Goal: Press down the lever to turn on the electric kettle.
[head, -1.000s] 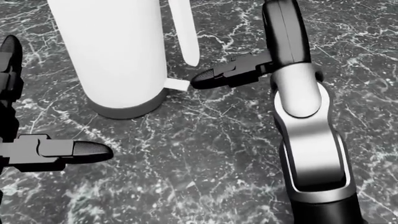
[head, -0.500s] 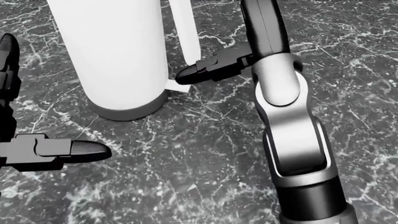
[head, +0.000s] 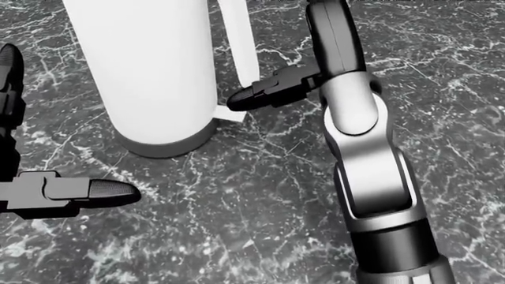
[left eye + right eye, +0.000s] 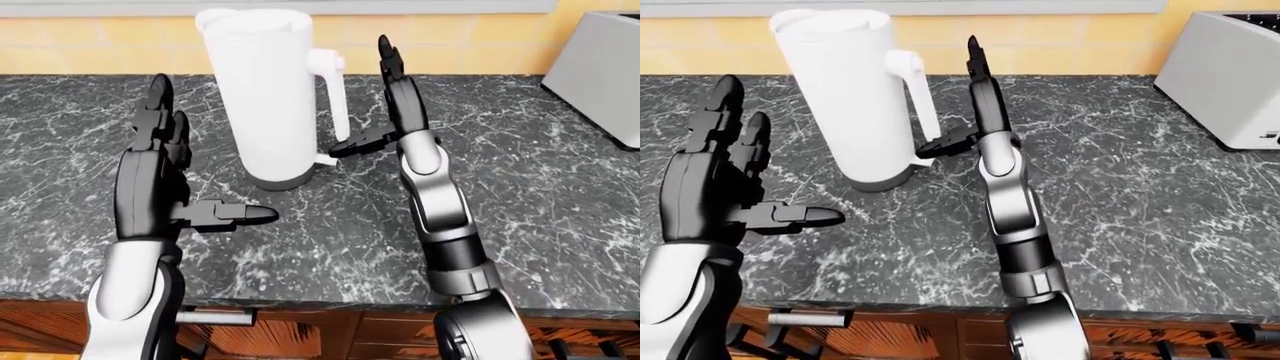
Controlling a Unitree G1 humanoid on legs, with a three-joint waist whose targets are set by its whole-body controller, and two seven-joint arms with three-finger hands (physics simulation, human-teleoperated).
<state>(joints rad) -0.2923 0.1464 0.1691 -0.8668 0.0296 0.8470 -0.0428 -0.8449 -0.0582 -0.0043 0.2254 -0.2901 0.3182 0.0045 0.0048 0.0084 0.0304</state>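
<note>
Near the counter's [image 4: 560,187] far edge by the wall, white kettle [image 4: 265,97] upright, lever [image 3: 230,113] jutting at its base, right hand [image 4: 385,112] fingers spread, thumb tip touching the lever, left hand [image 4: 165,169] open beside the kettle, toaster [image 4: 1230,75] at the right end.

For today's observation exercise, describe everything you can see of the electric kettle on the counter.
The electric kettle is a tall, plain white cylinder, matte like plastic, with a closed lid, a white open-ended handle on its right in the left-eye view, and a grey base ring. It stands upright on the dark marble counter. A small white lever juts out beneath the handle; the right hand has its thumb tip at it.
</note>
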